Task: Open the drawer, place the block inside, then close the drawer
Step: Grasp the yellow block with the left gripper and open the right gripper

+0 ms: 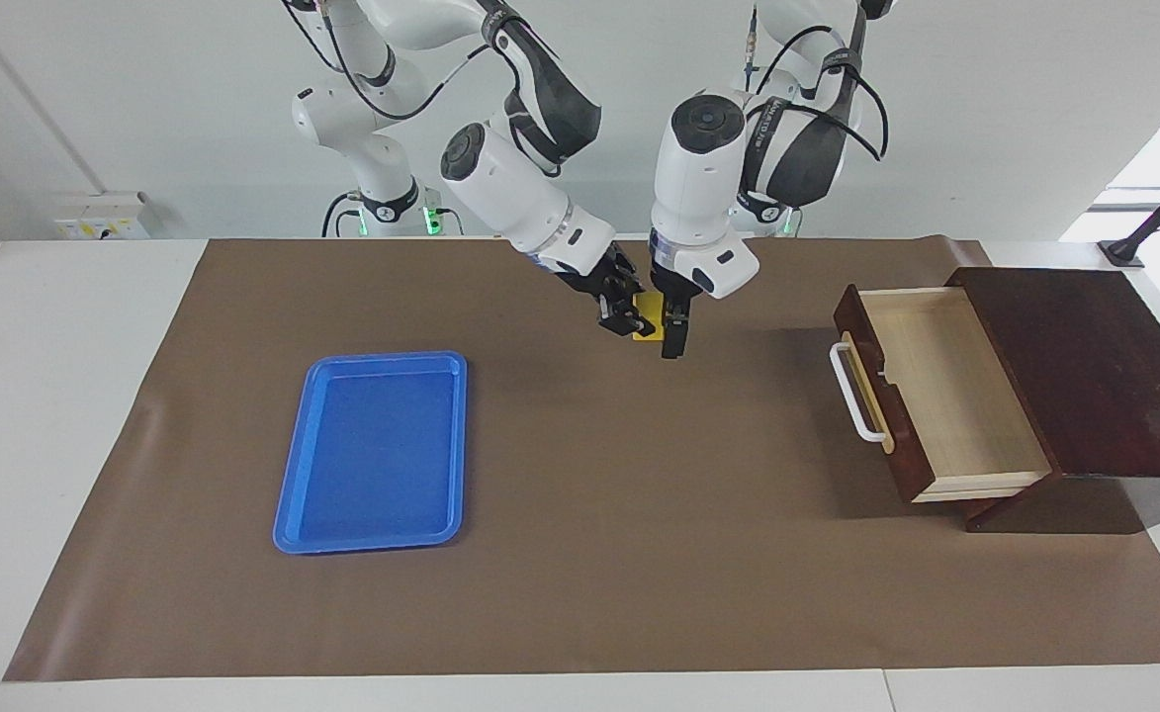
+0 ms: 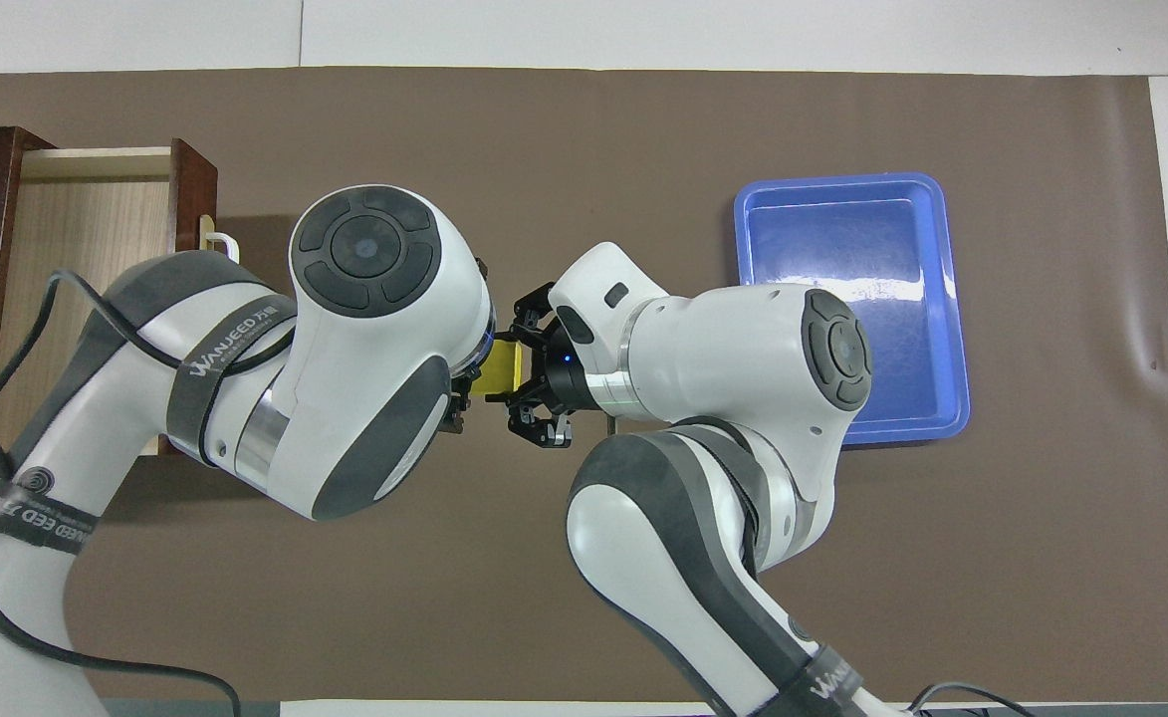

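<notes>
The yellow block (image 1: 651,305) is held in the air over the middle of the brown mat. My right gripper (image 1: 634,318) is shut on it, coming in from the right arm's end. My left gripper (image 1: 671,331) hangs straight down right against the block, at its side toward the left arm's end. In the overhead view the block (image 2: 500,370) shows as a narrow yellow strip between the right gripper (image 2: 526,378) and the left arm's wrist (image 2: 374,349), which hides the left gripper. The drawer (image 1: 945,386) stands pulled open, its pale inside empty, its white handle (image 1: 851,391) facing the mat's middle.
The dark wooden cabinet (image 1: 1094,366) stands at the left arm's end of the table. A flat blue tray (image 1: 374,450), empty, lies on the brown mat (image 1: 639,554) toward the right arm's end. It also shows in the overhead view (image 2: 852,299).
</notes>
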Robot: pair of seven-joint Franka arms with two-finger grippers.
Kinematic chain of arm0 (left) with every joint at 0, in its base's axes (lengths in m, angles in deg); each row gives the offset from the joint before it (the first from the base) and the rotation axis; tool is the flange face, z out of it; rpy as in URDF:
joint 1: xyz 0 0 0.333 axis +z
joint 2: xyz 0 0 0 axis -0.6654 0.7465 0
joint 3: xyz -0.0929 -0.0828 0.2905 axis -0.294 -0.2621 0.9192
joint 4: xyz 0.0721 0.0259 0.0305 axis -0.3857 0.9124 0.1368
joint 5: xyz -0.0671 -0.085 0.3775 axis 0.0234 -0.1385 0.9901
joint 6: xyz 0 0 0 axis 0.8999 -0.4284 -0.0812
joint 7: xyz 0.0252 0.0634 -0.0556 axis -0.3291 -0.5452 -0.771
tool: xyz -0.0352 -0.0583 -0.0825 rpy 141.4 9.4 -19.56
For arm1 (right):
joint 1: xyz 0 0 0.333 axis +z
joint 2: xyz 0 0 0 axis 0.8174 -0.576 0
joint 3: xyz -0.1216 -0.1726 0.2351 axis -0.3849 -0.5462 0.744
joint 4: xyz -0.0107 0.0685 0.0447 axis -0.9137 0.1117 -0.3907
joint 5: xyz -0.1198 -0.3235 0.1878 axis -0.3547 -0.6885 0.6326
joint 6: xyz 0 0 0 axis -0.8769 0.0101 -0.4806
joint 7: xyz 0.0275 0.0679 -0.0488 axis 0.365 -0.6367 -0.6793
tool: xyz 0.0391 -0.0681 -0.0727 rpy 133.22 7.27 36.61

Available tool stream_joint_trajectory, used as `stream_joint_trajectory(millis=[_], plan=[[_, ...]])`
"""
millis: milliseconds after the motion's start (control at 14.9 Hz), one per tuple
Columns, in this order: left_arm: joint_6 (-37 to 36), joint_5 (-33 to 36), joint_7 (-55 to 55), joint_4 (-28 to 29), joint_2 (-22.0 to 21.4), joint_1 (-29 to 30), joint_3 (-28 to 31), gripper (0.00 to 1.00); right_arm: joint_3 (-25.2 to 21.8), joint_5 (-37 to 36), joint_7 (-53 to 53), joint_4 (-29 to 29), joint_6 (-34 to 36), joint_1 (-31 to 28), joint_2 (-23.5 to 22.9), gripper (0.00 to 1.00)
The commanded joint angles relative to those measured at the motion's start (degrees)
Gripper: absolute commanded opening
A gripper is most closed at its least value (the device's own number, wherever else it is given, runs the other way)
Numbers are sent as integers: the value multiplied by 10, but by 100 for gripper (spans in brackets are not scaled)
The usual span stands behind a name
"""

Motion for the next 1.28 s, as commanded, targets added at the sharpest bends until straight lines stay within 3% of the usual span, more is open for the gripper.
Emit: stream_joint_trajectory(millis=[0,202,336,538,740,807,1009,1076,1211], plan=[[-5,-2,-15,38,-36,-15,7,100,3,-2,16,-12,-14,-1,-8,0],[-4,-2,-14,41,-42,-12,7,100,3,0,19,-12,-16,-1,-11,0],[-3,-3,-14,44,-42,-12,7,85,3,2,20,-13,-16,-1,-11,0],[4,-3,-23,45,-42,-14,7,37,3,2,19,-14,-15,-2,-11,0],[18,-4,-40,46,-42,-14,7,5,3,2,19,-14,-14,-3,-11,0],[24,-4,-53,47,-42,-11,7,0,3,1,19,-14,-15,-3,-11,0],[24,-10,-55,47,-42,-8,7,0,3,2,21,-17,-17,-1,-12,1],[24,-11,-55,47,-42,-8,7,0,3,2,33,-18,-17,0,-12,99],[23,-11,-54,46,-42,-6,7,0,3,1,44,-18,-15,0,-12,100]])
